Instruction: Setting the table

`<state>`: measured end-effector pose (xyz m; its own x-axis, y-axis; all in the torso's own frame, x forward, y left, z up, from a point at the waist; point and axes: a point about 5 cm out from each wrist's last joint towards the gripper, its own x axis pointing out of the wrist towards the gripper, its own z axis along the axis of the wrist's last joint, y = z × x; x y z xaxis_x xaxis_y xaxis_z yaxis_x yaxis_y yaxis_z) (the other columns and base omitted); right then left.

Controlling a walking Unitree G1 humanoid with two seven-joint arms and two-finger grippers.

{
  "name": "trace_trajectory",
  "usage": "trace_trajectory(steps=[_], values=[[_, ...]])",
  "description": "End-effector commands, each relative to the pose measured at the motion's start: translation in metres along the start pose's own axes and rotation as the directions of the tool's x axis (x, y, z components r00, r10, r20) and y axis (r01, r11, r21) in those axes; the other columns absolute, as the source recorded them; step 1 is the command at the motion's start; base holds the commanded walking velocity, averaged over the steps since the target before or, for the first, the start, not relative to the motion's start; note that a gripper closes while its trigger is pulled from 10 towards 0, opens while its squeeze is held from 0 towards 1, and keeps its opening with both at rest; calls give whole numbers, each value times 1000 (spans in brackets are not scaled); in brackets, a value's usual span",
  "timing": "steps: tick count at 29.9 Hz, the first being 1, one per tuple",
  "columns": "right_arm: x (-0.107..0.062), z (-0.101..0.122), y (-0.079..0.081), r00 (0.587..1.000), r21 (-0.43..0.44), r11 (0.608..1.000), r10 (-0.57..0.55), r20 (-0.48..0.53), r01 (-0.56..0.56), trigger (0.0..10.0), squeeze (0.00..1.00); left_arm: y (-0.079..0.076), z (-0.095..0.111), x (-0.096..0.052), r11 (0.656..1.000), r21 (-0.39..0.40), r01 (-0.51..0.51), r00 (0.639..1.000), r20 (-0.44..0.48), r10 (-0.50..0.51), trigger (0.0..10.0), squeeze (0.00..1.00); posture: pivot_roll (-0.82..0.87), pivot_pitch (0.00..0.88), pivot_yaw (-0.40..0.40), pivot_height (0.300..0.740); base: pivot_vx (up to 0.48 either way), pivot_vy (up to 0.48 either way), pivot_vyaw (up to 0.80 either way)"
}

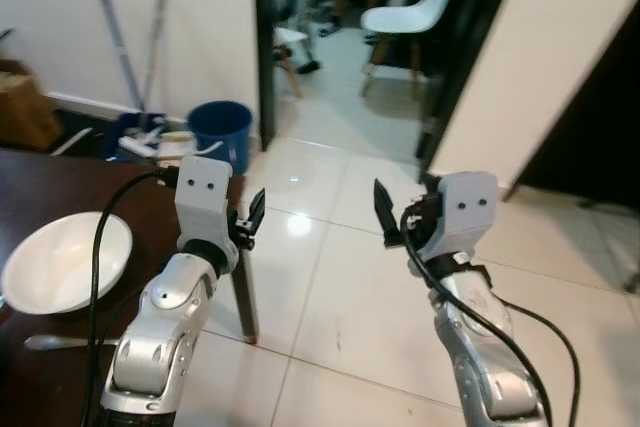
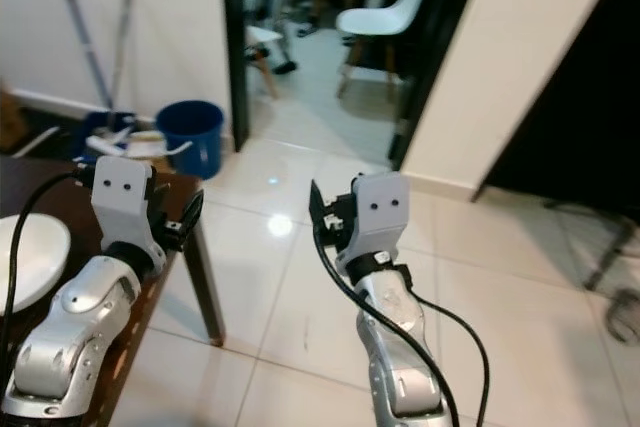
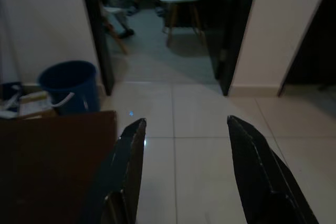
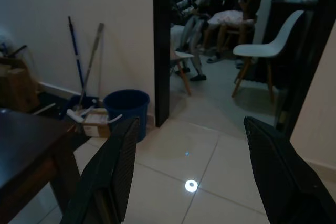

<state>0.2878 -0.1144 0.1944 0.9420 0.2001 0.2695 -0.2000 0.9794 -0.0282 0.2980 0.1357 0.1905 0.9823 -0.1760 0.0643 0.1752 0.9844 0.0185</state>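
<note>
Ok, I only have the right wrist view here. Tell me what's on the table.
Observer: A white bowl sits on the dark table, near the left arm.
Operator: Give me any cutlery too.
Observer: A spoon lies on the table just in front of the bowl, on the robot's side.
Operator: Now report my tools.
Observer: The left tool hangs open past the table's corner; the right tool is open over the tiled floor. Neither holds anything.
</note>
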Motion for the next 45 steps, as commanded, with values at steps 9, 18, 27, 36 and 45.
trace_trajectory(steps=[9, 18, 27, 36, 45], values=[[-1, -3, -1, 1000, 4, 1000, -1, -15, 2, 10000, 0, -1, -6, 0, 1000, 3, 2, 1000, -23, -2, 10000, 0, -69, 42, 56, 740, 0, 0, -800], [0, -3, -1, 1000, 3, 1000, 3, -16, -3, 10000, 0, -1, -5, 1, 1000, 2, 5, 1000, -20, -5, 10000, 0, -68, 39, 55, 740, 0, 0, -800], [1, -3, 0, 1000, 3, 1000, 8, -15, -8, 10000, 0, -1, -5, 1, 1000, 3, 6, 1000, -17, -6, 10000, 0, -67, 32, 54, 740, 0, 0, -800], [2, -4, 1, 1000, 1, 1000, 11, -13, -11, 10000, 0, -3, -2, 2, 1000, -16, 19, 1000, 2, -19, 10000, 0, -67, 26, 55, 740, 0, 0, -800], [3, -4, 1, 1000, 0, 1000, 16, -14, -16, 10000, 0, -2, -1, 4, 1000, -21, 11, 1000, 4, -11, 10000, 0, -65, 24, 55, 740, 0, 0, -800]])
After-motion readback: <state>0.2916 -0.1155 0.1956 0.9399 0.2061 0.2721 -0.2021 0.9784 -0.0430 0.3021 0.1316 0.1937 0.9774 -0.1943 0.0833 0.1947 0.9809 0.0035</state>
